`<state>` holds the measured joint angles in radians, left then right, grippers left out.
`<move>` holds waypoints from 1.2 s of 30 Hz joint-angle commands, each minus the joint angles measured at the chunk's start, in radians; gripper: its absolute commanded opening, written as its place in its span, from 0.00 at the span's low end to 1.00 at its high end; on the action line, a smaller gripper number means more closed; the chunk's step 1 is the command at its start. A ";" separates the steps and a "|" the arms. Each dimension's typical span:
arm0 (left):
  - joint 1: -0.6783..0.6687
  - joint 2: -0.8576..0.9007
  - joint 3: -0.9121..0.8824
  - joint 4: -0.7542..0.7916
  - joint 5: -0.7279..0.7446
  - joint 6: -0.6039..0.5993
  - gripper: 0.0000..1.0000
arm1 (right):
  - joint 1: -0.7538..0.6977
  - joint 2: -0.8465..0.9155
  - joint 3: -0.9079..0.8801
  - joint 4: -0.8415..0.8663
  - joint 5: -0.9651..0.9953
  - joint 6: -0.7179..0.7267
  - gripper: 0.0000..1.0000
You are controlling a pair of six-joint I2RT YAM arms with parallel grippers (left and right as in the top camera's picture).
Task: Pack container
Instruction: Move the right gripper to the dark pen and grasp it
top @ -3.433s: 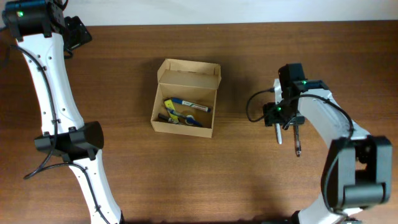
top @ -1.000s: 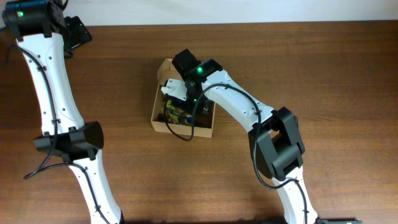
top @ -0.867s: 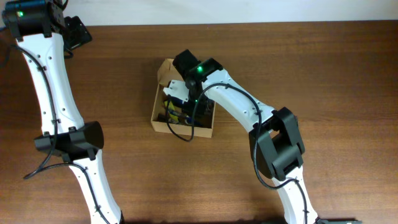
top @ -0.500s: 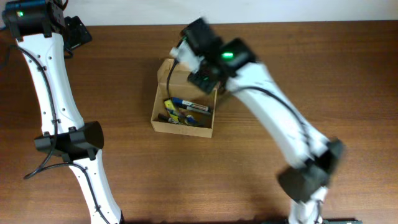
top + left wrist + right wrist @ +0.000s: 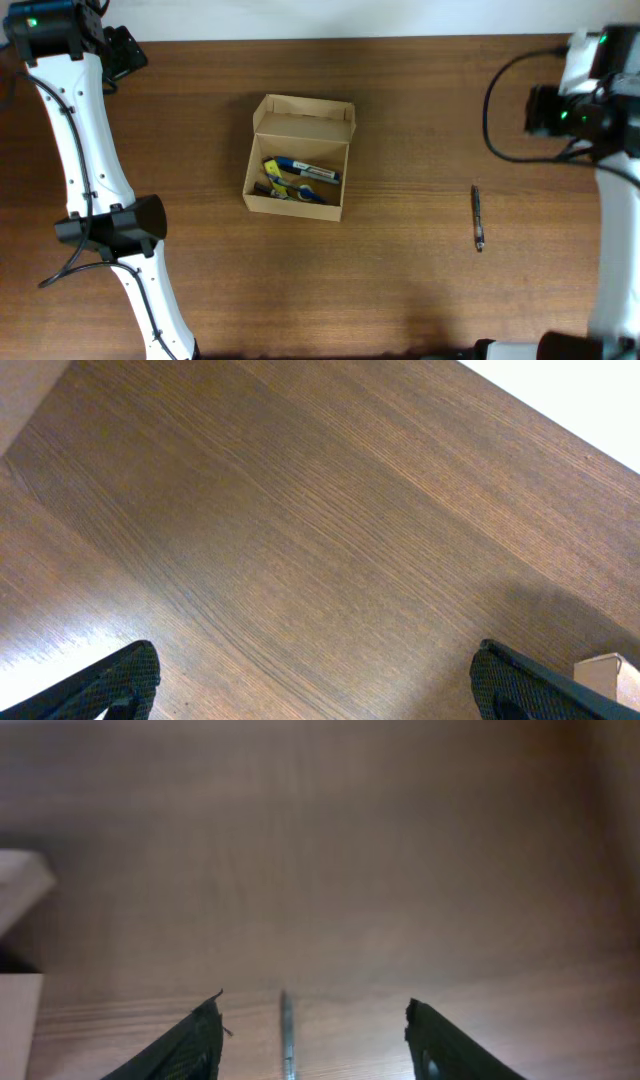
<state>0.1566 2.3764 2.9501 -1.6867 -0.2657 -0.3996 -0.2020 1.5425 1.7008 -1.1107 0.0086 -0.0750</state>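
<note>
One slim dark pen [image 5: 478,218] lies unpacked on the wooden surface [image 5: 400,290]; the right pincer [image 5: 313,1005], spread and empty, should drop squarely astride it.

Right arm [image 5: 600,110]: motion-blurred in the overhead view, cut by the right edge.
Right wrist view: soft throughout. Right fingers [image 5: 180,1045] and pen [image 5: 287,1035] cut by the lower edge. Pale shape [image 5: 20,885] at the left edge, unidentifiable.
Left fingers [image 5: 115,682]: tips only, at the bottom edge.
Container [image 5: 610,678]: one corner showing in the left wrist view. Overhead, its contents [image 5: 295,180] overlap and are too small to tell apart.
</note>
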 commanded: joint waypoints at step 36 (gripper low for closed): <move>0.001 -0.028 0.003 0.000 0.000 0.012 1.00 | 0.007 0.433 -0.529 0.270 -0.072 0.024 0.04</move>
<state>0.1566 2.3764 2.9501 -1.6867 -0.2653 -0.3996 -0.2218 1.9163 1.1824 -0.8623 -0.0154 -0.0490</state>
